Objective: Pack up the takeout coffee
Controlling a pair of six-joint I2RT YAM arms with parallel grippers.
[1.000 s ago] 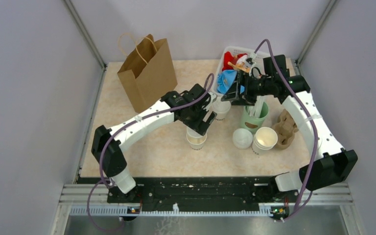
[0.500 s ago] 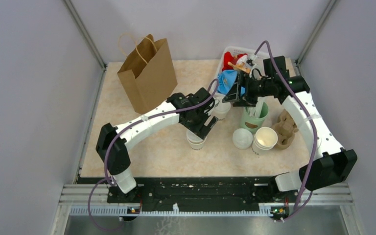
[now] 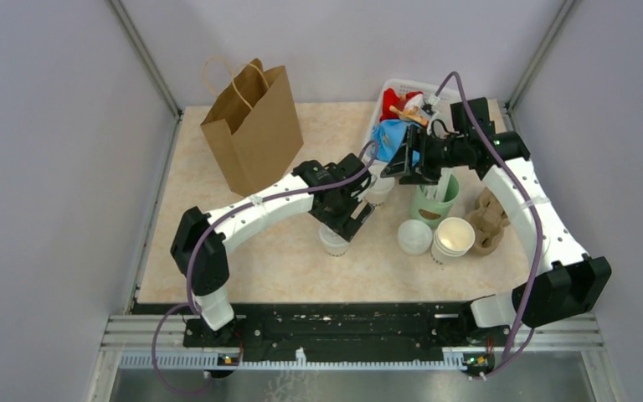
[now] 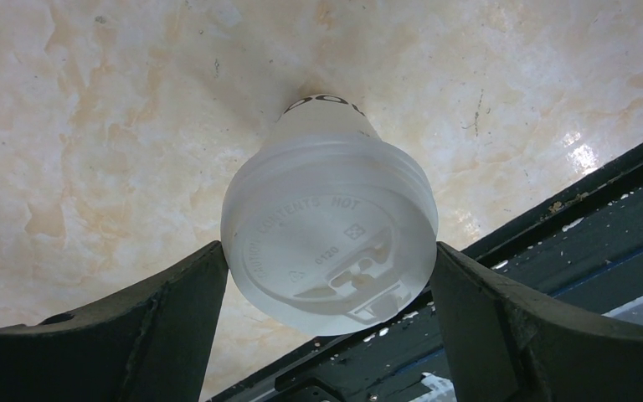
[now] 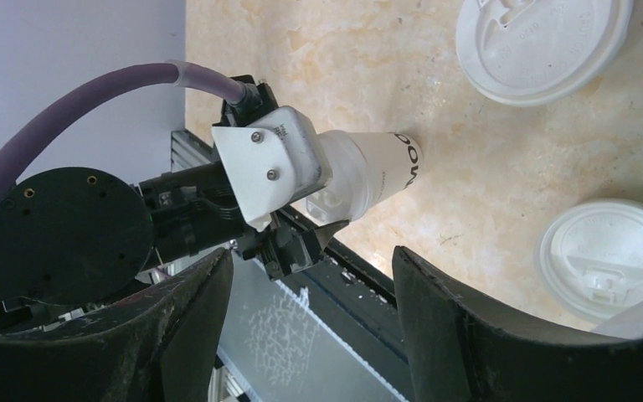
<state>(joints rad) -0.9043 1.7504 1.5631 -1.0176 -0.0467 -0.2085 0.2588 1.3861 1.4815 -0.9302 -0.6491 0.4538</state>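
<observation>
The takeout coffee [image 3: 333, 244] is a white paper cup with black lettering and a white lid [image 4: 329, 243], standing upright on the table. My left gripper [image 3: 345, 219] is right over it. In the left wrist view its fingers [image 4: 180, 310] stand wide, one on each side of the lid's rim, very close to it or just touching. The right wrist view shows the same cup [image 5: 377, 172] under the left gripper's white housing [image 5: 272, 176]. My right gripper [image 3: 403, 163] hovers open and empty [image 5: 310, 260] above the table, behind the cup.
A brown paper bag [image 3: 251, 126] stands open at the back left. A white basket [image 3: 395, 88] of coloured items is at the back right. Nearby are a green cup [image 3: 434, 201], a stack of white cups [image 3: 453, 239], loose lids [image 3: 414, 236] and a cardboard carrier [image 3: 487, 219].
My left gripper has come down over the coffee cup, covering most of it from above. The right arm has barely moved.
</observation>
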